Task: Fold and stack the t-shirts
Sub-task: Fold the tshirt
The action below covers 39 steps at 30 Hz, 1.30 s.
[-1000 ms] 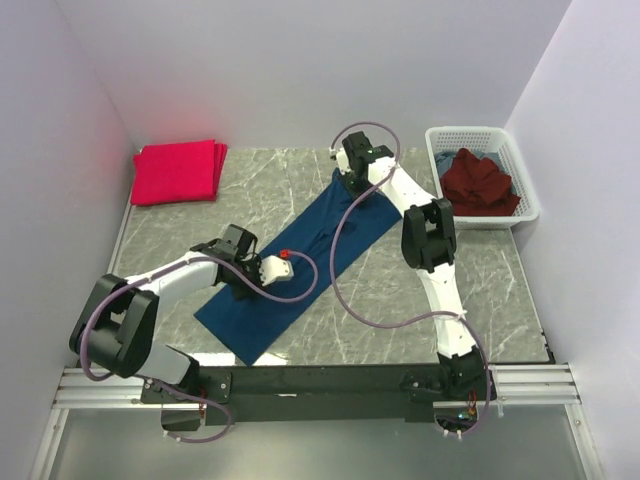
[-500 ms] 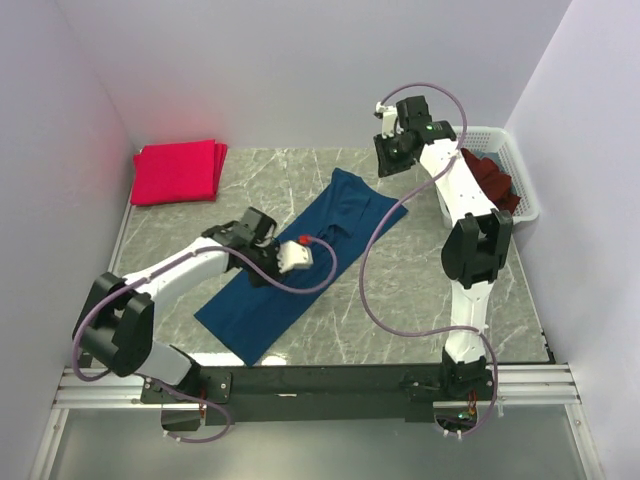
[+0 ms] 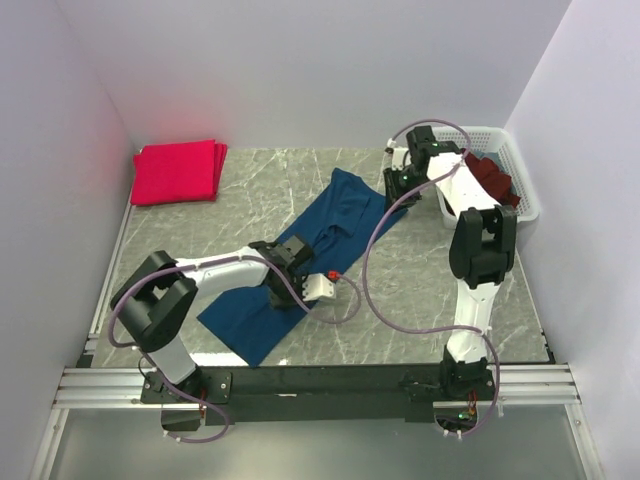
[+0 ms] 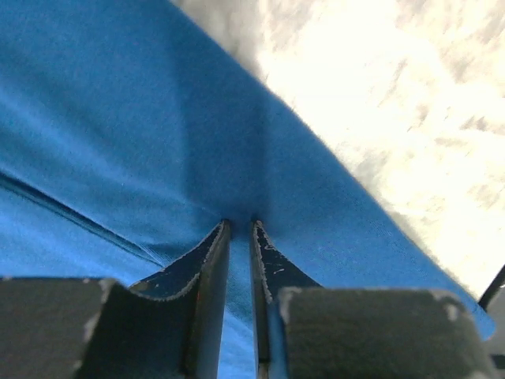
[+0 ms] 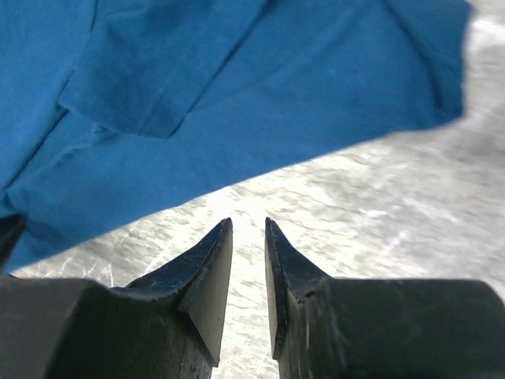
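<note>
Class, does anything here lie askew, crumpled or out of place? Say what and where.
The blue t-shirt lies slanted across the middle of the table, unlike the red stack squared in the far left corner. A maroon shirt sits crumpled in the white basket.

Bare marble table [image 3: 430,285] lies open toward 4 and 5 o'clock. The blue t-shirt [image 3: 345,205] runs from 7 to 1. The red t-shirts [image 3: 178,172] sit stacked at 10, and the white basket [image 3: 525,190] blocks 2.

Grey marble-pattern table [image 3: 420,290], pale veins. White lattice basket [image 3: 515,218] at far right corner, just beside right wall [image 3: 590,150]. Black rail [image 3: 330,381] along near edge.
</note>
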Motion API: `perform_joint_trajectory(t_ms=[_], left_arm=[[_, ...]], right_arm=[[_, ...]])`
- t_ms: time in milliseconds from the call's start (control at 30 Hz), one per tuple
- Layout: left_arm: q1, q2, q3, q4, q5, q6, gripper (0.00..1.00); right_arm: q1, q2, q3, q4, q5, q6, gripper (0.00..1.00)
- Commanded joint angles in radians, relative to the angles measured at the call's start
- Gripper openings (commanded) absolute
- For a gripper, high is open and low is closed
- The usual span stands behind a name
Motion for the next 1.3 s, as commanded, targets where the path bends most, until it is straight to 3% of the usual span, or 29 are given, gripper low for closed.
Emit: perform_joint_trajectory(t_ms=[0,100,267,433,633,767,967,1067,1267], left_arm=[[-0.073,0.104,-0.015,-0.018,0.058,-0.083,0.22],[-0.151,0.143,0.038,-0.008,0.13,-0.151,0.22],[-0.3,0.257,0.259,-0.003,0.265,-0.301,0.22],[-0.317,0.237,0.402,0.052,0.468,-0.427,0.29],[-0.095,0.038,0.284,0.179,0.578,-0.519,0.29],[0.119,-0.033,0.232,0.23,0.551,-0.568,0.29],[0.267,0.082,0.279,0.293,0.419,-0.66,0.28],[0.319,0.183,0.385,0.302,0.376,-0.771,0.27],[0.37,0.315,0.531,0.383,0.318,-0.884,0.28]], right_arm=[[-0.041,-0.066,0.016,0.002,-0.026,0.011,0.3],[-0.062,-0.045,0.019,0.005,-0.024,0.013,0.3],[-0.067,0.014,0.055,0.013,-0.035,0.03,0.29],[-0.068,0.051,0.103,0.008,-0.06,0.042,0.29],[-0.038,0.086,0.14,0.02,-0.095,0.062,0.28],[-0.007,0.091,0.1,0.051,-0.101,0.077,0.26],[0.039,0.136,0.114,0.069,-0.043,0.091,0.18],[0.048,0.163,0.117,0.086,-0.017,0.092,0.12],[0.048,0.146,0.089,0.161,-0.047,0.126,0.15]])
